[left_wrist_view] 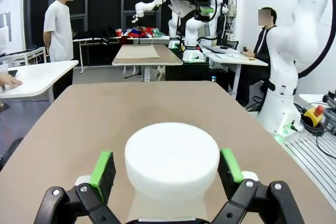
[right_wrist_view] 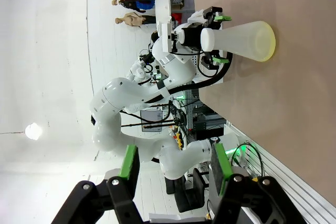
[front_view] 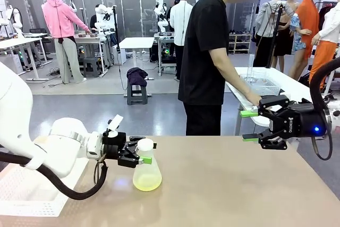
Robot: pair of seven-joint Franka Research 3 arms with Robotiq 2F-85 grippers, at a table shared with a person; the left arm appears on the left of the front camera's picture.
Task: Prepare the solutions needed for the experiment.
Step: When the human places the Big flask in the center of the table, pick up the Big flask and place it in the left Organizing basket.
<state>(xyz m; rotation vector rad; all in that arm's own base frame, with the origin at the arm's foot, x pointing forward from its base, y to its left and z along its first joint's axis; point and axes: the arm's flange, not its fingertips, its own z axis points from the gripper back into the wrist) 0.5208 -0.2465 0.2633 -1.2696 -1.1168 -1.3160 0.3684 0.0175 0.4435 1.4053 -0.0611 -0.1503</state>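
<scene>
A frosted conical flask (front_view: 148, 169) with a round white cap (front_view: 145, 144) stands upright on the tan table (front_view: 228, 184), left of centre. The pale yellow-green solution (front_view: 147, 185) lies in its bottom and tints it. My left gripper (front_view: 143, 150) is open and straddles the flask's neck just under the cap. In the left wrist view the cap (left_wrist_view: 171, 158) sits between the green pads (left_wrist_view: 103, 167) with small gaps on both sides. My right gripper (front_view: 248, 126) hangs open and empty above the table's right side. Its wrist view shows the flask (right_wrist_view: 239, 38) and solution (right_wrist_view: 269, 40) farther off.
A white perforated tray (front_view: 21, 192) lies at the near left corner. A person in a black shirt (front_view: 204, 51) stands at the far edge, one hand on a white side table (front_view: 276, 81) that holds a clear container. The tabletop between the flask and my right gripper is bare.
</scene>
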